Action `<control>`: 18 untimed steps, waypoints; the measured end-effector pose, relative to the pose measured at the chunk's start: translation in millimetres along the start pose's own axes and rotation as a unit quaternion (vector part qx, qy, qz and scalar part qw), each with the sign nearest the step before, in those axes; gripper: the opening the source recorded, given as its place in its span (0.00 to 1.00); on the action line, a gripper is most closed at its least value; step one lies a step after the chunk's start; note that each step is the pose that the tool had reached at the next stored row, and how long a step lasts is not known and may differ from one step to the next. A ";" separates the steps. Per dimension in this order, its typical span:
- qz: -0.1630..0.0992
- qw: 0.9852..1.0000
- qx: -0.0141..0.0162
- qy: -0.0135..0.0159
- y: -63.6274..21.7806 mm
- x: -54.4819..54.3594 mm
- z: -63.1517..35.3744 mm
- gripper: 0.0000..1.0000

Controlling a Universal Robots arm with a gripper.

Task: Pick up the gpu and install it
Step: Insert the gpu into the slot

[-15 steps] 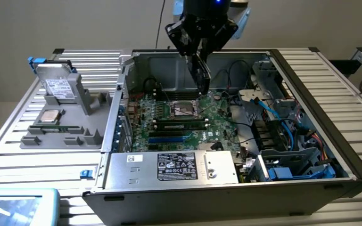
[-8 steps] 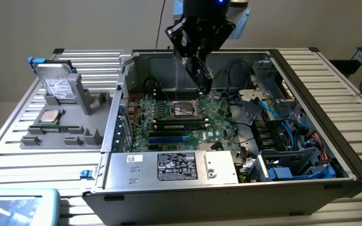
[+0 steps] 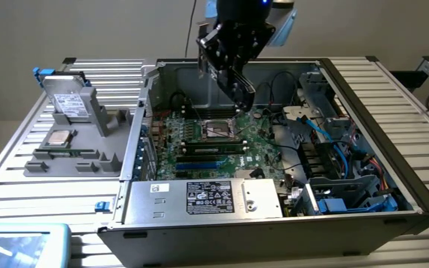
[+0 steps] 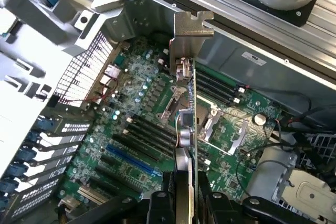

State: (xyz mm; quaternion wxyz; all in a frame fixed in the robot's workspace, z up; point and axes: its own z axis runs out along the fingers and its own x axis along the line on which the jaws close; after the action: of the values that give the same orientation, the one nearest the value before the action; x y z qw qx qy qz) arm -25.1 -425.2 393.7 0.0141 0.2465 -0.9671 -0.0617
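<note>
Claw: my claw (image 3: 238,92) hangs in the upper middle of the exterior view, above the open computer case (image 3: 393,167), clenched on the gpu (image 4: 186,124).
Gpu: seen edge-on in the wrist view between my fingers (image 4: 157,205), with its silver bracket (image 4: 191,27) at the end away from the claw. It is held above the motherboard (image 3: 229,139), over the CPU socket (image 3: 216,129), and is not seated in a slot.
Motherboard: green, flat on the case floor at the centre of the exterior view. A memory stick (image 3: 213,148) sits in a slot just below the socket.
Power supply (image 3: 207,198): silver, labelled, lower centre.
Worktop (image 3: 20,190): slatted metal. At the exterior view's left, a grey holder (image 3: 73,162) carries an upright hard drive (image 3: 69,103).
</note>
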 end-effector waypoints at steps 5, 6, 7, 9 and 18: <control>-0.045 0.999 0.000 0.006 -0.1 0.0 0.6 0.28; -0.054 0.999 0.000 0.007 -0.1 0.0 0.8 0.28; -0.063 0.998 0.000 0.008 -0.1 0.0 0.9 0.28; -0.081 0.997 0.000 0.010 -0.1 0.0 1.0 0.28; -0.162 0.987 0.000 0.020 -0.3 0.0 2.0 0.28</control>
State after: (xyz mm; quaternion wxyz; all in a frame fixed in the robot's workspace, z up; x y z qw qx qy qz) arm -25.1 -425.2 391.7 0.0231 0.4011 -0.9139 -0.0583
